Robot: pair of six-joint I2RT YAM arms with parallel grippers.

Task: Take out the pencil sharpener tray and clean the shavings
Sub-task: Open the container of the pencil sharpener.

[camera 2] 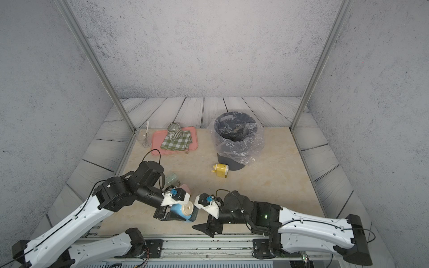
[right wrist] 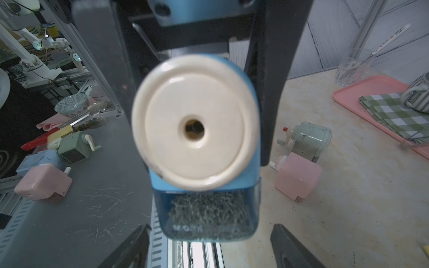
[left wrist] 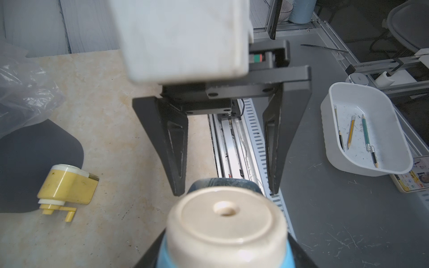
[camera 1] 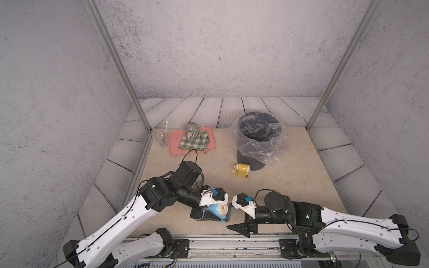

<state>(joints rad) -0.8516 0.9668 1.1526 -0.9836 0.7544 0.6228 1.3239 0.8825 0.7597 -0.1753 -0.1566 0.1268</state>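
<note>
The shavings-packed translucent blue tray [right wrist: 209, 215] sits fully inside the blue pencil sharpener with the cream round face [right wrist: 195, 120], at the near edge of the beige table [camera 1: 290, 185]. The left fingers [right wrist: 269, 92] clamp the sharpener's body. The right fingers [left wrist: 174, 143] stand apart, facing it. Pulling out and emptying the tray, likely into the black bag-lined bin [camera 1: 249, 160], both remain.

The marble-look table [camera 1: 290, 185] bears a pink tray [camera 1: 174, 142], a lined bin [camera 1: 246, 157], a glass [camera 1: 161, 139] and a yellow sharpener [camera 1: 242, 170].
</note>
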